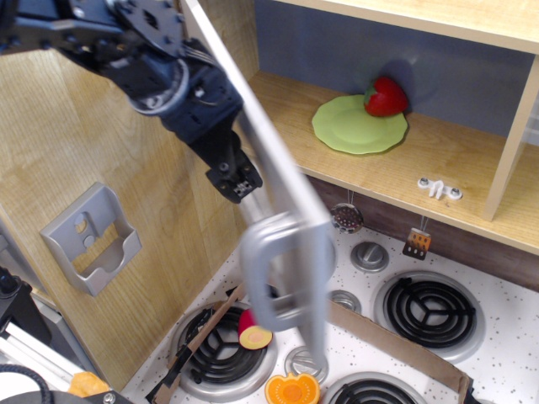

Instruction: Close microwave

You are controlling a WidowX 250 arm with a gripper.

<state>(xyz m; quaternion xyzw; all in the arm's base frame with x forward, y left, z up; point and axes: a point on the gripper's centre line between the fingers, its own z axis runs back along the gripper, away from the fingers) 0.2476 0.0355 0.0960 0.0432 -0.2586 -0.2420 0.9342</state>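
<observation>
A: One microwave point(396, 143): wood floor, blue-grey back wall; its grey plastic door point(269, 185) stands part-open, motion-blurred, curved handle point(274, 269) facing out.

B: Gripper?

A: Black gripper point(236, 181) pressed against the door's outer face near the handle; jaw gap, cannot tell.

B: Inside?

A: Wavy green plate point(358, 124), red strawberry point(386, 97) on its edge; coiled black burners point(431, 310) on speckled stovetop below.

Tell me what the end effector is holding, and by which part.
Nothing is gripped. The end effector presses against the outer face of the microwave door, beside its handle.
</observation>
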